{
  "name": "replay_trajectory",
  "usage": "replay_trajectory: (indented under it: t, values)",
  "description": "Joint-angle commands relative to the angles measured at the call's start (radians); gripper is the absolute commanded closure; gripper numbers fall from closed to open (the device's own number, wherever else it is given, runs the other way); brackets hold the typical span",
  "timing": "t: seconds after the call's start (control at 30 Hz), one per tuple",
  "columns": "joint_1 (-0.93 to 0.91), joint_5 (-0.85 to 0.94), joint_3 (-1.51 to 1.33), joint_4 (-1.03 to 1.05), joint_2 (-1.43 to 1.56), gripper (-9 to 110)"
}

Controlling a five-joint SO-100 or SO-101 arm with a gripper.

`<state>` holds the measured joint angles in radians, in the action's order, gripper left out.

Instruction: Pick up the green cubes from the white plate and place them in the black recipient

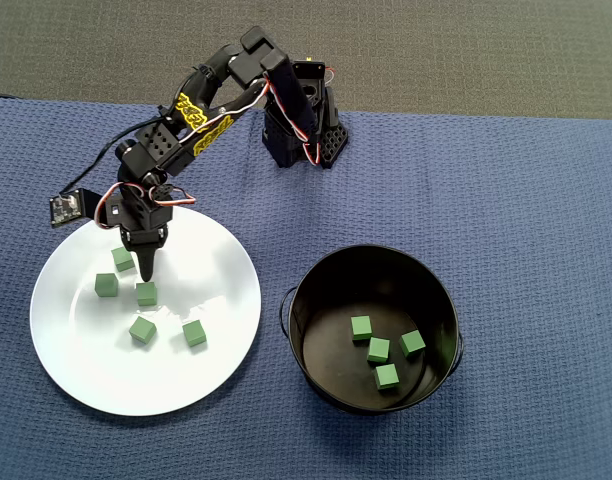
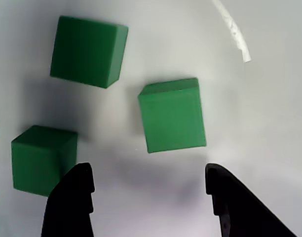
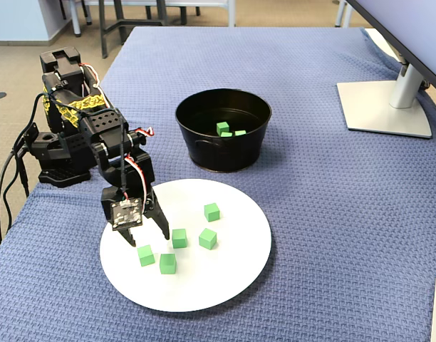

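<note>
Several green cubes lie on the white plate [image 1: 76, 360]; more rest inside the black recipient [image 1: 316, 375], such as one cube [image 1: 361, 326]. My gripper [image 1: 146, 270] hangs low over the plate's left part, open, with nothing between its fingers. In the wrist view the gripper [image 2: 147, 170] shows two black fingertips [image 2: 72, 197] wide apart. One green cube [image 2: 171, 114] lies just ahead of the gap, another [image 2: 42, 159] beside the left finger, a third [image 2: 87, 52] farther off. In the fixed view the gripper [image 3: 144, 235] stands over the plate [image 3: 225, 285] next to a cube [image 3: 179, 238].
The arm's base [image 1: 301, 130] stands behind the plate on a blue woven cloth [image 1: 526, 180]. The black recipient [image 3: 223, 153] sits beyond the plate in the fixed view. A monitor stand [image 3: 382, 107] is at the far right of that view.
</note>
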<state>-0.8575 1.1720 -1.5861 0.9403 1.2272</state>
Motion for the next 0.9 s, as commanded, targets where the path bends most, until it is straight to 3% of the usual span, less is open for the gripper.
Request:
replay_trajectory:
  t: [0.0, 0.43, 0.87]
  values:
    - [-0.006, 0.012, 0.071, -0.026, 0.003, 80]
    - [-0.017, 0.037, 0.106, -0.066, -0.041, 81]
    - [-0.026, 0.092, 0.172, 0.055, -0.072, 81]
